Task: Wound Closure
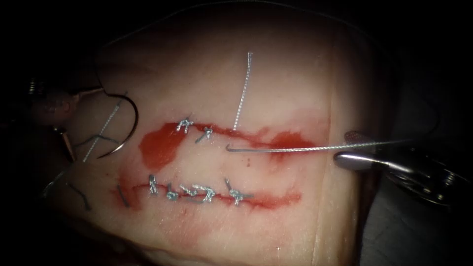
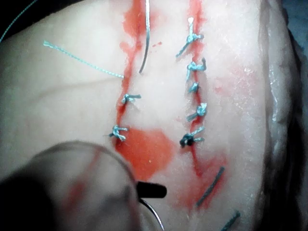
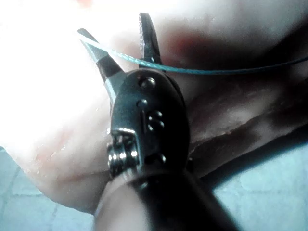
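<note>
You have a dull grey bench surface (image 1: 394, 236) at about four o'clock in the endoscope view, fading into darkness toward three o'clock. In your right wrist view, the same surface looks pale blue-grey and faintly squared.

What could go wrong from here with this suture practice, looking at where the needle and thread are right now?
1. The right tool has open jaws around the thread without gripping it, so the strand may slip out.
2. The needle lies loose beside the left tool's open jaws, outside the tissue, so it may pivot.
3. Red fluid pools at the upper cut's left end and may hide it.
</note>
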`<state>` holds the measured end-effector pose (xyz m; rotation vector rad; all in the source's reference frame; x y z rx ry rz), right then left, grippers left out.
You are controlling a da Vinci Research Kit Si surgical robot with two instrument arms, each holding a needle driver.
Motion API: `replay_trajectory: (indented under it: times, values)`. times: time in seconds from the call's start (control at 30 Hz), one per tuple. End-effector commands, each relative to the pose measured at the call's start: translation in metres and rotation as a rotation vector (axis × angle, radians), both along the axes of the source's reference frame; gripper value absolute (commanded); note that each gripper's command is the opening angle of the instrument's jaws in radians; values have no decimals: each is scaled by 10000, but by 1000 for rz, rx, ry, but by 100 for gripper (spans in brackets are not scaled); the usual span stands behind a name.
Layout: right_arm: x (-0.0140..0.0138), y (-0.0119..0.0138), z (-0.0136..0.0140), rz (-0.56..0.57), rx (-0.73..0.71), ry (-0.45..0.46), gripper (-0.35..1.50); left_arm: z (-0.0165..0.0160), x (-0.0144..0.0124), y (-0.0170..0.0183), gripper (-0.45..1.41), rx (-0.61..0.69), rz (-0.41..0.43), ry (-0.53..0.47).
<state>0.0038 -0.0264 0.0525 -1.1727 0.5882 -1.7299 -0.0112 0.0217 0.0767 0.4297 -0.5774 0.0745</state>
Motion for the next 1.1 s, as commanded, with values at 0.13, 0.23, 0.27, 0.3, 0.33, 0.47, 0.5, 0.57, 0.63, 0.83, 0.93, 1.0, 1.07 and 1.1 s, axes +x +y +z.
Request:
replay_trajectory:
  times: [0.13,0.23,0.27,0.3,0.33,0.47,0.5,0.57,0.63,0.83,0.93,1.0,1.07,1.1]
  values:
    - [-6,-22,-2,-66,35,-13,131,-17,-19,11,71,92,-223,-45]
    - [-6,-31,-2,-158,77,-26,131,-42,-56,23,64,195,-367,-140]
    - [-6,-31,-2,-158,77,-26,131,-42,-56,23,64,195,-367,-140]
    - [-8,-34,-2,-161,95,-18,130,-52,-72,31,66,226,-389,-153]
    - [-10,-37,-2,-167,106,-7,128,-59,-85,36,66,219,-369,-168]
    - [-28,-55,-10,-223,126,33,130,-91,-169,74,68,-31,19,-252]
    - [-29,-56,-11,-229,128,34,128,-94,-190,83,69,-116,133,-293]
    - [-28,-56,-12,-238,133,33,125,-96,-219,93,63,-182,220,-322]
    - [-27,-55,-11,-241,133,34,125,-94,-239,99,61,-220,270,-347]
    - [-26,-55,-7,-276,123,64,125,-53,-326,114,54,-273,426,-510]
    - [-26,-57,-2,-266,111,57,123,-16,-369,112,56,-299,566,-578]
    - [-24,-56,2,-264,108,55,125,-1,-383,109,56,-274,612,-620]
    - [-24,-56,4,-263,107,55,125,7,-391,104,56,-263,645,-652]
    - [-24,-56,5,-263,106,55,125,12,-395,99,56,-254,673,-676]
